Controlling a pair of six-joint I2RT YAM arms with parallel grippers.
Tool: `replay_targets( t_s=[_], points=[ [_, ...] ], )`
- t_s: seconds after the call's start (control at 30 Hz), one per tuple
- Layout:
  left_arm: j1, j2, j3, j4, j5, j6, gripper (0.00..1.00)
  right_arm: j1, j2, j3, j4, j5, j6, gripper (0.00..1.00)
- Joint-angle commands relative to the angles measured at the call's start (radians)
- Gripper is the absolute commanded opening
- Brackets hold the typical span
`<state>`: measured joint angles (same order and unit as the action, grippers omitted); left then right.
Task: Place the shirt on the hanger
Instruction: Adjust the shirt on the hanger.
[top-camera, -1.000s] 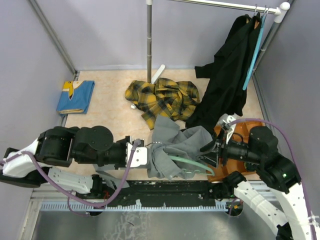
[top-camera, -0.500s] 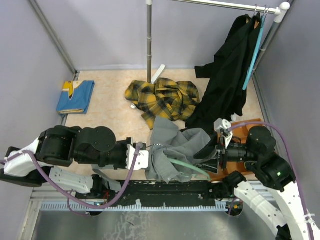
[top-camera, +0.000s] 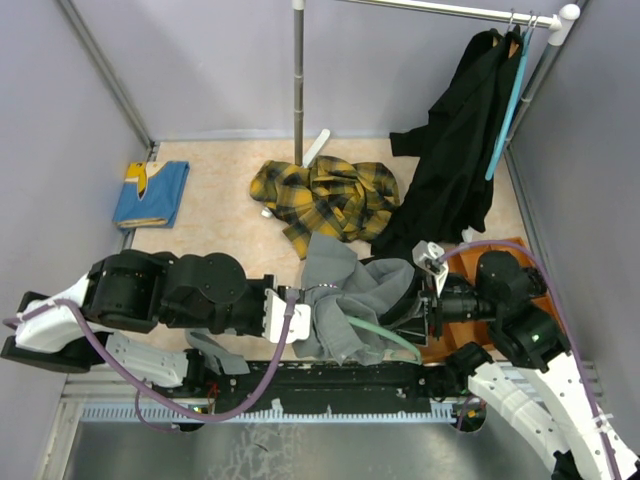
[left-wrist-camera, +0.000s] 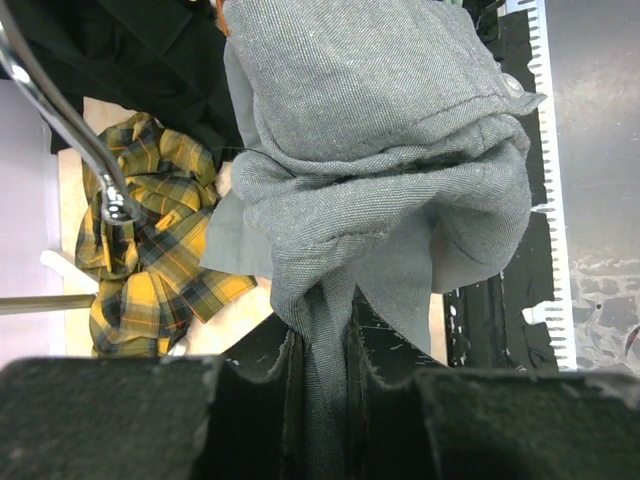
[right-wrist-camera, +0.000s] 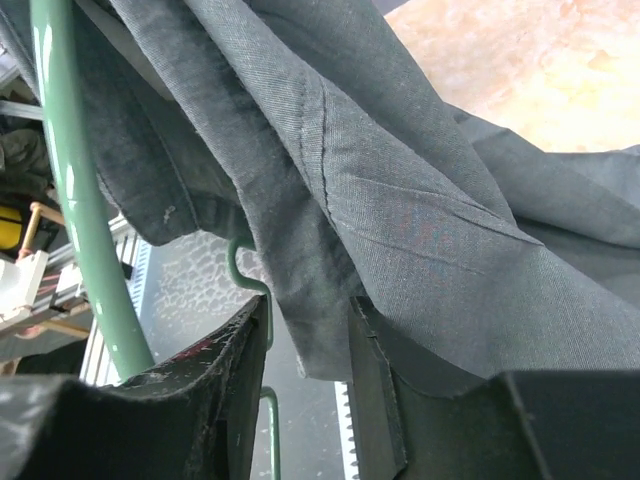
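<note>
Left arm (top-camera: 180, 295) stretched rightward — fingers (left-wrist-camera: 255, 410) pinching grey shirt (left-wrist-camera: 380, 130).

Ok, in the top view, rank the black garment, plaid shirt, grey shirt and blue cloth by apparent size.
1. black garment, largest.
2. plaid shirt and grey shirt, about alike, both bunched.
3. blue cloth, smallest.

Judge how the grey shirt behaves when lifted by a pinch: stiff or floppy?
Probably floppy: the grey shirt bunches into folds where the left gripper pinches it. The cloth looks thin, so it is likely light. It may slide along the smooth teal hanger it drapes over.
</note>
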<state>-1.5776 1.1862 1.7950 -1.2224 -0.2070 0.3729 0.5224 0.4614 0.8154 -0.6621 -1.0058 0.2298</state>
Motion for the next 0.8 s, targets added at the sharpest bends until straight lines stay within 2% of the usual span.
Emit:
replay_targets(
  t_s=[0.0,0.27,0.47,0.57,0.77],
  points=[
    [0.000,0.005,0.062,0.092,-0.067,0.026,0.00,-0.003,0.006,-0.022,0.065,-0.043,0.020,0.37],
    [0.000,0.021,0.081,0.106,-0.106,0.061,0.00,-0.005,-0.010,-0.075,0.130,-0.076,0.055,0.35],
    [0.000,0.018,0.082,0.132,-0.122,0.077,0.00,-0.004,-0.044,-0.145,0.261,-0.103,0.168,0.40],
    [-0.001,0.019,0.084,0.140,-0.132,0.084,0.00,-0.004,-0.047,-0.155,0.253,-0.080,0.161,0.44],
    [0.000,0.008,0.085,0.166,-0.135,0.093,0.00,-0.004,-0.053,-0.183,0.263,-0.025,0.165,0.35]
  ],
)
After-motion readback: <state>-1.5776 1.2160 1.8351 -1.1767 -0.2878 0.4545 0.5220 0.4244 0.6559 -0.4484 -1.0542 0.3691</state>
